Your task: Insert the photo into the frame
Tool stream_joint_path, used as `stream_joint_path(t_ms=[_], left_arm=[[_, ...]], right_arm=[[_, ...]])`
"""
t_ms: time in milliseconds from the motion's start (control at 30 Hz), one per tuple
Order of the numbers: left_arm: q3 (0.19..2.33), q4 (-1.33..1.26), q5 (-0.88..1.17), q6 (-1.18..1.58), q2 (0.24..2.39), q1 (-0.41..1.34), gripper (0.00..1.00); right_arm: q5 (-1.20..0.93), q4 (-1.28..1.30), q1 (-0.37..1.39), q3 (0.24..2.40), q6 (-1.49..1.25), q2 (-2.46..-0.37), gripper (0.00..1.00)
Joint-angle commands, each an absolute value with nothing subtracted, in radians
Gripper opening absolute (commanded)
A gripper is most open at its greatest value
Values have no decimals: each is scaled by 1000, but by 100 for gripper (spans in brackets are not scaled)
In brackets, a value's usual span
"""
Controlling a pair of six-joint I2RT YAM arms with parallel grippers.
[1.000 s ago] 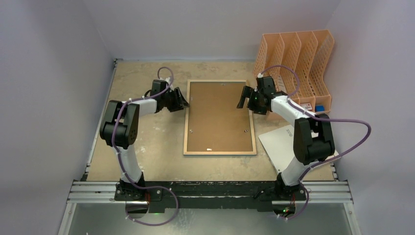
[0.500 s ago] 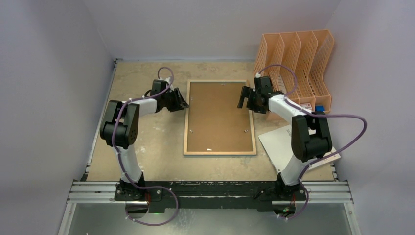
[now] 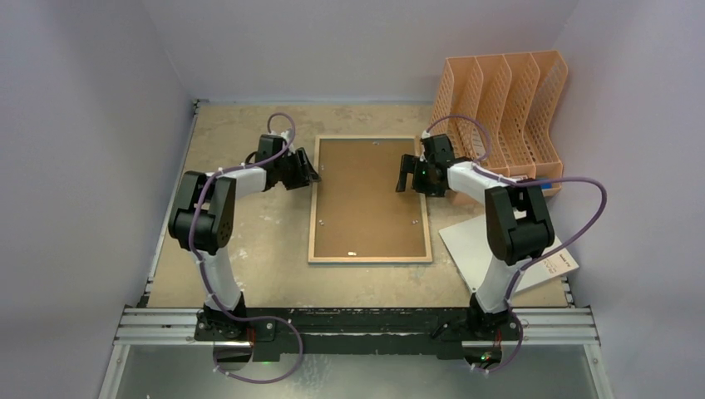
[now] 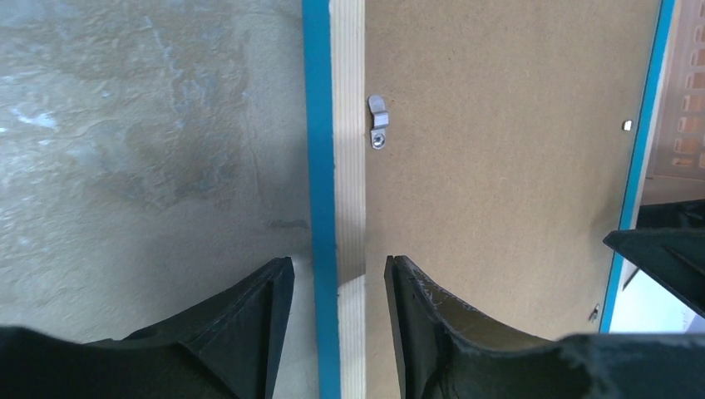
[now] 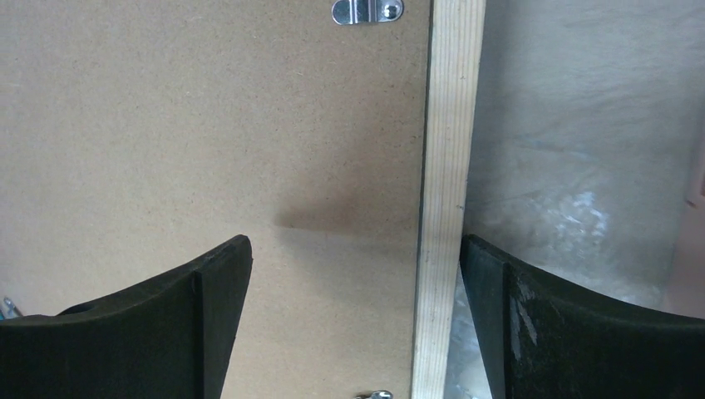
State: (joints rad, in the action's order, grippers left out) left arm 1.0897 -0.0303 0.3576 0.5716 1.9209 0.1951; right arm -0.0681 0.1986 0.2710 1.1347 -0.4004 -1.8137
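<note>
a: from above, where's the frame (image 3: 370, 259)?

b: face down in the middle of the counter (image 3: 241, 141), pale wood rails up. the brown backing board (image 3: 370, 199) lies inside the rails and fills the opening.

a: any other container?

b: a peach file organiser (image 3: 499, 91) with four slots, at the far right corner. i can't tell what's in the slots. a white sheet (image 3: 470, 249) lies flat under the right arm, near the frame's right side.

a: and the arms?

b: the left gripper (image 3: 311, 174) is at the frame's left rail and the right gripper (image 3: 405, 179) at its right rail, both toward the far end.

a: left wrist view?

b: the left gripper (image 4: 337, 270) has its jaws partly apart, astride the frame (image 4: 347, 100) rail. one finger is over the counter (image 4: 150, 125), the other over the backing board (image 4: 499, 166). a sliver shows on each side, so nothing is pinched. a small metal clip (image 4: 377, 120) sits on the board just beside the rail. the file organiser (image 4: 686, 108) peeks in at the right edge.

a: right wrist view?

b: the right gripper (image 5: 356, 249) is spread wide and holds nothing. one finger is over the backing board (image 5: 208, 125), the other over the counter (image 5: 582, 125) just beside the frame (image 5: 449, 125) rail. another clip (image 5: 366, 10) sits at the top of the board, by the rail.
</note>
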Motion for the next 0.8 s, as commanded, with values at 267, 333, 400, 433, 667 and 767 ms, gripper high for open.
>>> stream_joint_path(t_ms=[267, 333, 400, 433, 667, 767], left_arm=[[1053, 149, 214, 482, 1904, 104, 48], [1067, 167, 197, 484, 1900, 92, 53], [1076, 192, 169, 471, 1889, 89, 57], [1078, 202, 160, 465, 1882, 89, 59], [1043, 237, 195, 451, 1812, 86, 64], [979, 198, 283, 483, 1781, 86, 59]], right_arm=[[-206, 143, 348, 1301, -387, -1934, 94], [-155, 183, 349, 1328, -398, -1931, 94], [-87, 209, 348, 1349, -409, -1904, 95], [-60, 223, 348, 1360, -408, -1889, 95], [-230, 159, 362, 1391, -377, -1836, 89], [-363, 113, 400, 1368, -375, -1878, 71]])
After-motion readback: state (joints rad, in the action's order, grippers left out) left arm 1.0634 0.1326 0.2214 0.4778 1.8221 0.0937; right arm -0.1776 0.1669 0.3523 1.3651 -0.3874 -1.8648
